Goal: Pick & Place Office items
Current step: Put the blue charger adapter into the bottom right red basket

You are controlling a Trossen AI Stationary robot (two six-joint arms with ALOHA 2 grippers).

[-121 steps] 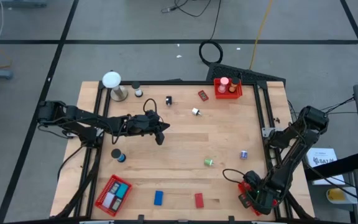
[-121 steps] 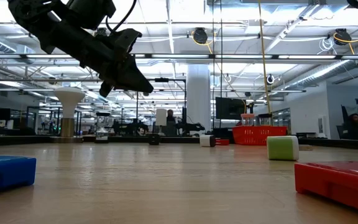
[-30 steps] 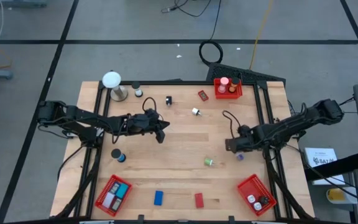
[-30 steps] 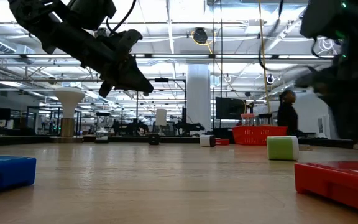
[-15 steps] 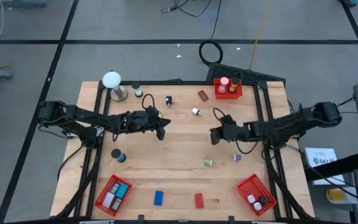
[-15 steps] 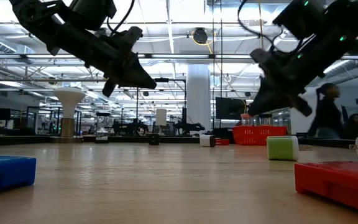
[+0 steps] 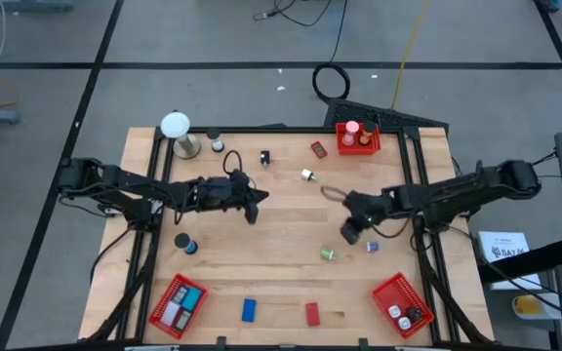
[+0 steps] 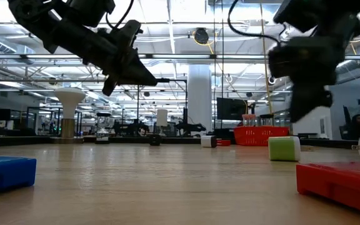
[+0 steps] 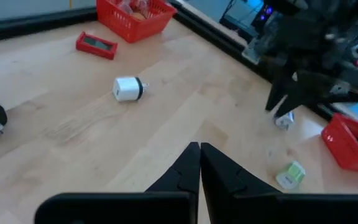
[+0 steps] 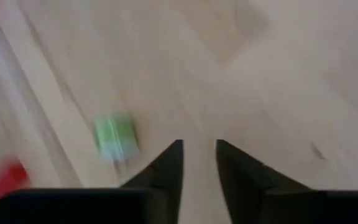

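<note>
From my station, the piece nearest the action is the small green-and-white plug adapter, lying on the wooden table (image 7: 281, 283) right of centre; my right wrist camera shows it (image 10: 113, 138) just off the fingertips. My right gripper (image 7: 350, 234) hangs above the boards at about one o'clock from that adapter, its jaws parted by a narrow gap with nothing between them. A little white-and-blue cylinder (image 7: 371, 247) lies just beside it, at about four o'clock from the gripper. My left gripper (image 7: 252, 209) hovers over the left-centre of the table, fingers pressed together and carrying nothing, as the left wrist view (image 9: 199, 163) shows. Further out, a white cylinder with a dark band (image 7: 307, 175) lies at twelve o'clock from the green-and-white adapter, with a red flat piece (image 7: 318, 149) and a black plug adapter beyond it toward the far edge. Along the near edge lie a blue block (image 7: 249, 310) and a red block (image 7: 312, 313), and a dark blue-topped cylinder (image 7: 184, 243) sits toward the left side. Red mesh baskets stand at the near left corner (image 7: 177, 304), the near right corner (image 7: 401, 306) and the far right edge (image 7: 357, 137), each with pieces inside. A white ball on a metal stand (image 7: 176, 130) occupies the far left corner.
</note>
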